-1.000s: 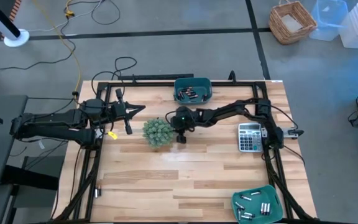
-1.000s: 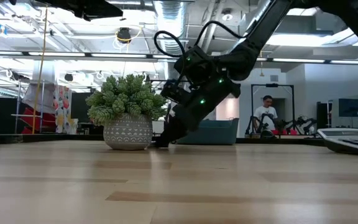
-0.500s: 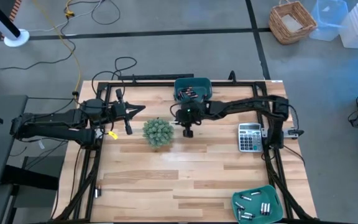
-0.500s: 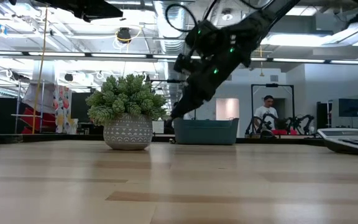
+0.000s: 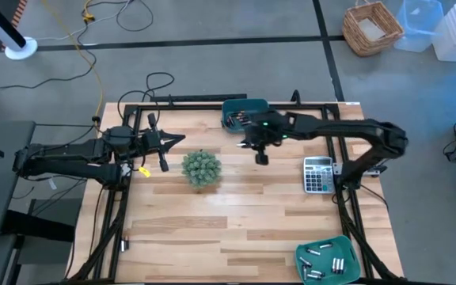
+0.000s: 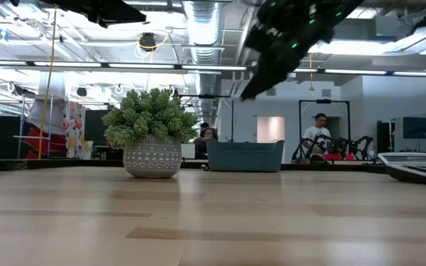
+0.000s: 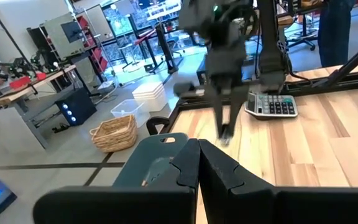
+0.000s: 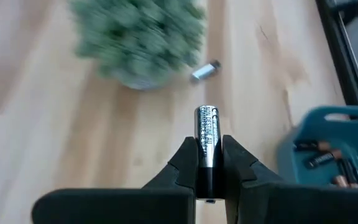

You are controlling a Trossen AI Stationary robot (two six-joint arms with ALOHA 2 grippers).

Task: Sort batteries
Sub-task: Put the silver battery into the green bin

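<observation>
My right gripper (image 5: 261,157) hangs well above the table between the potted plant (image 5: 202,168) and the calculator (image 5: 317,174), shut on a black-and-silver battery (image 8: 207,134). Another silvery battery (image 8: 205,70) lies on its side on the wood beside the plant's pot. The far teal bin (image 5: 245,113) holds dark batteries (image 8: 321,157). The near-right teal bin (image 5: 327,259) holds several silvery ones. My left gripper (image 7: 197,163) waits shut and level at the table's left side, with nothing in it. My right gripper pinches the battery's near end (image 8: 207,165) between its two fingers. The battery lies along the fingers, and part of its length sticks out past their tips. The fingers slant down toward the table, and the battery is lifted clear of the wood.
A small yellow tag (image 5: 142,170) lies by the left arm. The black frame rails (image 5: 212,101) run along the table's far and side edges. Bare wood stretches across the middle and near part of the table.
My right gripper has risen from the tabletop beside the plant's pot and gone toward the table's right and far side, still shut on the battery, which is now lifted clear.
</observation>
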